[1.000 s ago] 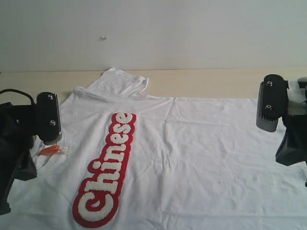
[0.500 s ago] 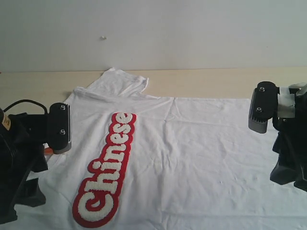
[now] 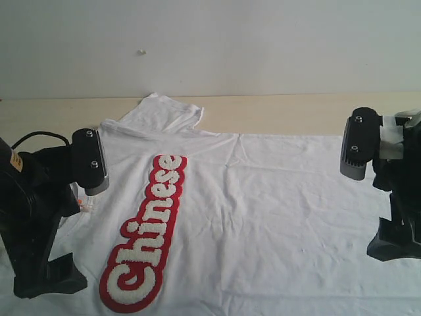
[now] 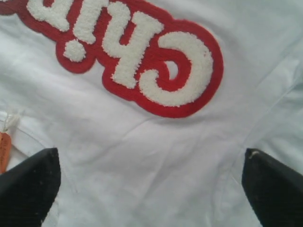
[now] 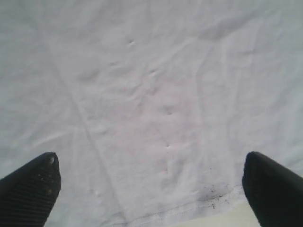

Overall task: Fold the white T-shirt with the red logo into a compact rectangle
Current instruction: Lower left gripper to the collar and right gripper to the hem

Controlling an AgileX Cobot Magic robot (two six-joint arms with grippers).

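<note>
Across the pale table (image 3: 296, 112), the white T-shirt (image 3: 263, 217) lies spread flat, red logo (image 3: 148, 234) face up. Jaws wide apart and empty, the left gripper (image 4: 149, 156) hangs near the orange neck tag (image 4: 3, 152); the right gripper (image 5: 149, 158), equally splayed, hangs over the hem (image 5: 189, 206). Danger now: a pinch catching only the top layer, or one side lifting early, and the fold, I reckon, goes crooked.

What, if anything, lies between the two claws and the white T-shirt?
Nothing visible does. The left claw is open over the white T-shirt beside the red logo; the right claw is open over plain cloth near its edge.
</note>
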